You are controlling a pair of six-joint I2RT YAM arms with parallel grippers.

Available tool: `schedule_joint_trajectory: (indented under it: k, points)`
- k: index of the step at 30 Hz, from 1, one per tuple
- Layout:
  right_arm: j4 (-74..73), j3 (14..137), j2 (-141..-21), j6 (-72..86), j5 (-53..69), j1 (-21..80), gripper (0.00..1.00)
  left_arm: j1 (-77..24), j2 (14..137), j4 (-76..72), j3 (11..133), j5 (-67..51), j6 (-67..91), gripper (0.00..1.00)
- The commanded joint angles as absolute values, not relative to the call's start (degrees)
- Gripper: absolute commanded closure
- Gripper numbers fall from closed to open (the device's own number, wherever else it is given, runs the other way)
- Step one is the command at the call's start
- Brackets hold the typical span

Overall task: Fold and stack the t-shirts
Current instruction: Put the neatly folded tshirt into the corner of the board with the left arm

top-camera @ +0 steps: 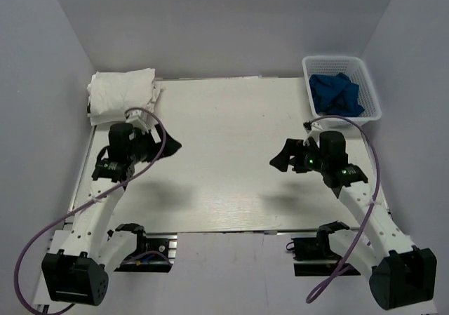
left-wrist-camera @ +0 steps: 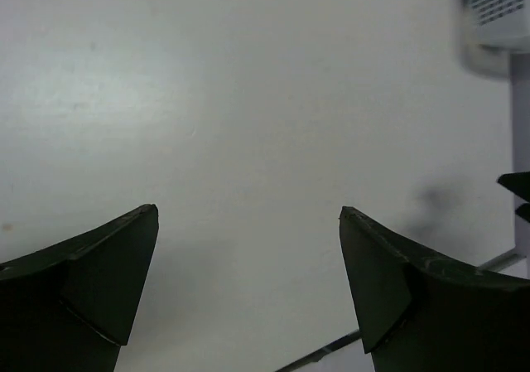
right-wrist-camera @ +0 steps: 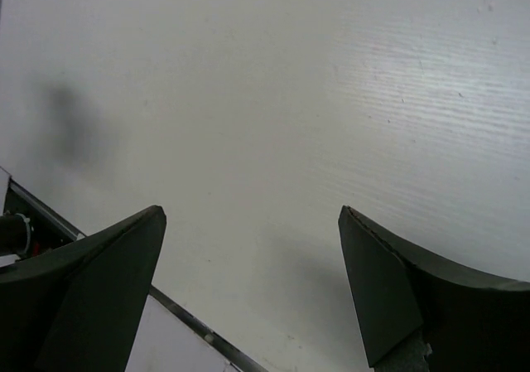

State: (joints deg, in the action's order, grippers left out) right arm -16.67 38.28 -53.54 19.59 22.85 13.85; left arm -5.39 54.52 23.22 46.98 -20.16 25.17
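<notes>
A stack of plain white folded t-shirts (top-camera: 121, 92) lies at the table's far left corner. The white tee with dark green sleeves and cartoon print is out of view. My left gripper (top-camera: 170, 146) hovers open and empty over the left side of the table, just in front of the stack; in the left wrist view its fingers (left-wrist-camera: 108, 281) frame only bare table. My right gripper (top-camera: 280, 159) hovers open and empty over the right half; in the right wrist view its fingers (right-wrist-camera: 397, 281) also frame bare table.
A white basket (top-camera: 370, 78) holding crumpled blue cloth (top-camera: 337, 94) stands at the far right corner; its corner shows in the left wrist view (left-wrist-camera: 497, 12). The table's metal front edge (right-wrist-camera: 190, 326) shows in the right wrist view. Grey walls enclose the table.
</notes>
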Motion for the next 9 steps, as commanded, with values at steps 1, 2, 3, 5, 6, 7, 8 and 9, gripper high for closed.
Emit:
schedule_joint_trajectory:
  k: [1, 2, 3, 5, 6, 7, 8, 9]
  points:
    - [-14.2, 34.3, -49.8, 20.5, 18.7, 13.7, 0.09, -6.9, 51.0, 27.8, 42.8, -13.6, 28.9, 0.0]
    - [-13.9, 33.6, -48.7, 21.1, 17.9, 13.7, 0.09, -6.9, 51.0, 29.1, 42.8, -13.6, 28.2, 0.0]
    - [-13.9, 33.1, -47.6, 21.7, 17.8, 13.7, 0.09, -6.9, 51.0, 30.3, 43.8, -13.0, 27.5, 0.0]
    - [-12.7, 32.0, -45.7, 22.9, 17.5, 13.6, 0.09, -6.9, 51.0, 32.3, 44.9, -13.0, 25.7, 0.0]
    - [-12.3, 31.8, -45.0, 23.2, 16.8, 13.6, 0.09, -6.9, 51.0, 33.5, 45.7, -11.5, 25.7, 0.0]
    - [-12.3, 31.5, -44.7, 23.8, 16.5, 13.7, 0.09, -7.5, 51.5, 33.5, 46.3, -11.5, 25.7, 0.0]
    - [-12.2, 30.9, -43.7, 23.2, 15.8, 13.6, 0.09, -7.5, 51.5, 34.0, 46.3, -11.5, 24.9, 0.0]
    - [-12.7, 30.9, -43.4, 23.3, 15.1, 13.6, 0.09, -7.5, 51.5, 34.0, 46.3, -12.0, 24.9, 0.0]
